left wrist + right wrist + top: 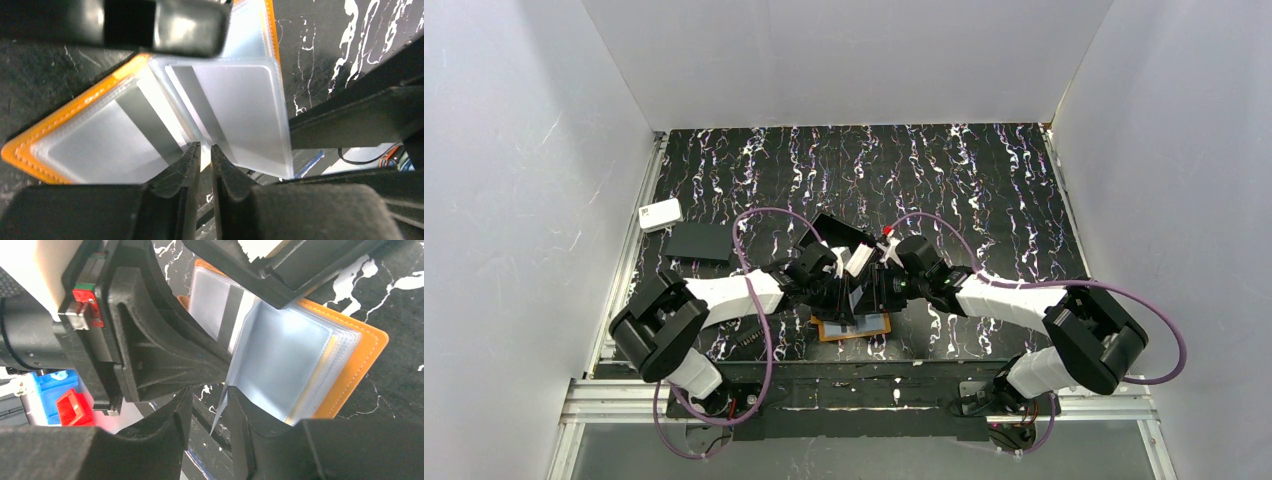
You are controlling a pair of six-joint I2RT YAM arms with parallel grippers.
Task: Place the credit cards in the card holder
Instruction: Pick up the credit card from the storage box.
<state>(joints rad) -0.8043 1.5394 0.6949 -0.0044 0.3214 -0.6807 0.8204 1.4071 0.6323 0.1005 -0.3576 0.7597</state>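
We're over the middle of the table, and from above both arms crowd together, so only the front part of the card holder peeks out under them near the front edge. The wrist views tell us more. The holder lies open, its clear sleeves fanned up.

The left gripper sits right at the lower edge of those sleeves, jaws nearly together with just a sliver of light between them. We cannot tell whether they nip a sleeve or touch nothing. The credit cards show as pale shapes with grey stripes inside the pockets, one on each side of the fold. How many there are is hard to make out through the plastic.

The right gripper has its jaws apart, and the edge of one clear leaf stands in the gap, touching neither finger that we can see. Its bulk cuts off the holder's near corner.

Far left, a white box and a flat black rectangle sit apart. A black tray is half hidden behind the wrists.
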